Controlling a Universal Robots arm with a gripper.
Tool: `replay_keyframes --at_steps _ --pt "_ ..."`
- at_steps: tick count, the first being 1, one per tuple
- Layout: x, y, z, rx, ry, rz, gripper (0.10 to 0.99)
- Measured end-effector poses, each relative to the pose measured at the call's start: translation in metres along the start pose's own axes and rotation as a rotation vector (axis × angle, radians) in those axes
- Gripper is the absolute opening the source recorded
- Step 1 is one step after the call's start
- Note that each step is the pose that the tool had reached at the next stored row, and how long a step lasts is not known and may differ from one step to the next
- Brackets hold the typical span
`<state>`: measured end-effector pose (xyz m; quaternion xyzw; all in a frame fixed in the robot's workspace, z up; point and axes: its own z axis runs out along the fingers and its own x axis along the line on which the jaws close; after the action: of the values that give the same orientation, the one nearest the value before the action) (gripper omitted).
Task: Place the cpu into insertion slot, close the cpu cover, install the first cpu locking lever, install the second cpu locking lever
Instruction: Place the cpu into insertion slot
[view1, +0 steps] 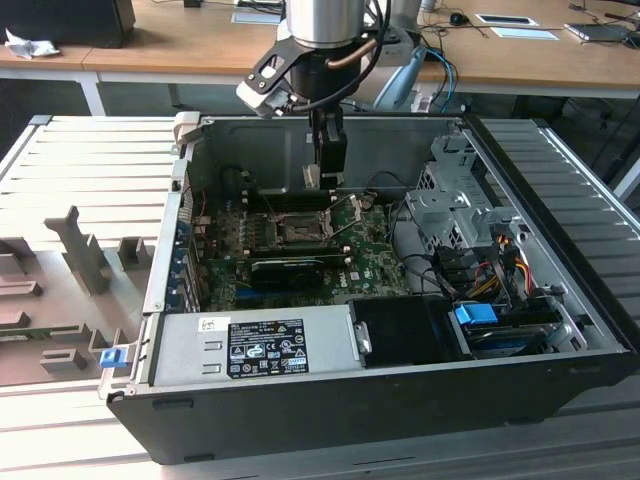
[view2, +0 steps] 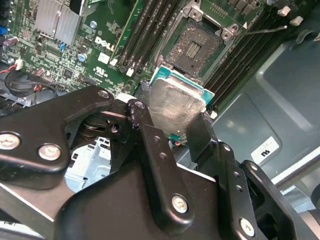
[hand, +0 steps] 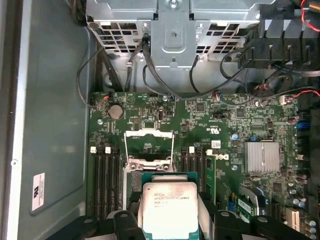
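Observation:
The cpu (view2: 176, 100), a small square chip with a silvery metal top, is held by its edges in my gripper (view2: 172, 119), which is shut on it. In the first wrist view the cpu (hand: 169, 206) hangs just short of the open cpu cover (hand: 148, 136), which stands raised on its hinge. The bare insertion slot (view2: 197, 45) lies uncovered on the green board, a short way beyond the chip. A thin locking lever (view2: 265, 31) sticks out beside the slot. In the exterior view my gripper (view1: 324, 172) hangs inside the open computer case, above the slot (view1: 300, 232).
A long black card (view1: 290, 268) lies across the board in front of the slot. Memory slots (view2: 145, 35) flank the slot. A power supply (view1: 255, 345) fills the near edge, a drive cage (view1: 455, 200) and cables sit at the exterior view's right, and a finned heatsink (hand: 261, 157) is nearby.

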<state>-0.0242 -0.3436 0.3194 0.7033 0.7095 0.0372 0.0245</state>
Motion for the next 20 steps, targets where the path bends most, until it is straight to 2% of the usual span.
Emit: replay_keyframes --at_steps 3,20 --pt "-0.0001 -0.0005 0.006 0.0 0.0 0.0 0.529" --pt "-0.0004 -0.0021 0.024 0.0 -0.0001 0.0 0.529"
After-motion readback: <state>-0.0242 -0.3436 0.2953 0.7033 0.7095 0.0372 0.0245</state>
